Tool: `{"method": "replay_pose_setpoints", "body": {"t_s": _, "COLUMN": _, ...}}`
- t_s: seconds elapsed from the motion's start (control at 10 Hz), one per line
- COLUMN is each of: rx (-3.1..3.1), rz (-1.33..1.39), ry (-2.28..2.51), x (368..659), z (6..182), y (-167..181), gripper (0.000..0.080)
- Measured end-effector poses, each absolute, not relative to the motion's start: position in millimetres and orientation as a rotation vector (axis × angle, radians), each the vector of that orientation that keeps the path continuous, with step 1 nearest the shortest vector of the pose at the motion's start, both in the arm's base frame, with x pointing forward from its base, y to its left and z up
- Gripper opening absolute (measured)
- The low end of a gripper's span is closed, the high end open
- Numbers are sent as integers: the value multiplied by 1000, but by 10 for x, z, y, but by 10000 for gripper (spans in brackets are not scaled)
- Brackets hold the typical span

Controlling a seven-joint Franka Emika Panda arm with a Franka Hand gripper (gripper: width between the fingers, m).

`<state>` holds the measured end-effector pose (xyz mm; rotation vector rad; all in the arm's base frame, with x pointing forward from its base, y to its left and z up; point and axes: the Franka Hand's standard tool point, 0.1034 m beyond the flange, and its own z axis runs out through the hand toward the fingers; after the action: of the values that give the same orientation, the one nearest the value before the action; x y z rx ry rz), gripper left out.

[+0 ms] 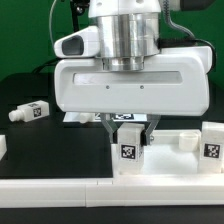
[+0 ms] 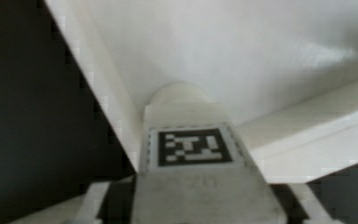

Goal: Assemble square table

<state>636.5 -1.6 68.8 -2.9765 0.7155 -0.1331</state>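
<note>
My gripper [image 1: 128,132] is shut on a short white leg [image 1: 128,150] with a black-and-white tag and holds it upright on the white square table slab [image 1: 170,165] at the exterior view's lower right. In the wrist view the same leg [image 2: 194,150] fills the space between my fingers [image 2: 105,200], with the slab's white surface and rim [image 2: 247,60] behind it. A second tagged leg [image 1: 213,143] stands upright on the slab at the exterior view's right. A third leg [image 1: 28,111] lies on the black table at the exterior view's left.
A small white part [image 1: 185,140] sits on the slab between the two upright legs. Another white piece [image 1: 2,145] shows at the exterior view's left edge. A long white border rail [image 1: 90,200] runs along the front. My gripper body hides the middle of the scene.
</note>
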Motion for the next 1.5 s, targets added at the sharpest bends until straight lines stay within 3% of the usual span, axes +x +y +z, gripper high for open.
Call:
{"method": "replay_pose_setpoints", "body": {"t_s": 0.4, "rx": -2540, "rz": -108, "ry": 1634, "x": 6337, "z": 684, "y": -10, "gripper": 285}}
{"method": "replay_pose_setpoints", "body": {"t_s": 0.8, "rx": -2303, "rz": -71, "ry": 1926, "x": 6336, "z": 685, "y": -19, "gripper": 285}}
{"method": "replay_pose_setpoints", "body": {"t_s": 1.1, "rx": -1705, "rz": 32, "ry": 2397, "x": 6358, "z": 692, "y": 12, "gripper": 285}}
{"method": "replay_pose_setpoints", "body": {"t_s": 1.4, "rx": -1643, "rz": 22, "ry": 2446, "x": 6353, "z": 679, "y": -5, "gripper": 287}}
{"method": "replay_pose_setpoints", "body": {"t_s": 1.5, "rx": -1676, "rz": 17, "ry": 2427, "x": 6352, "z": 672, "y": 0, "gripper": 349}}
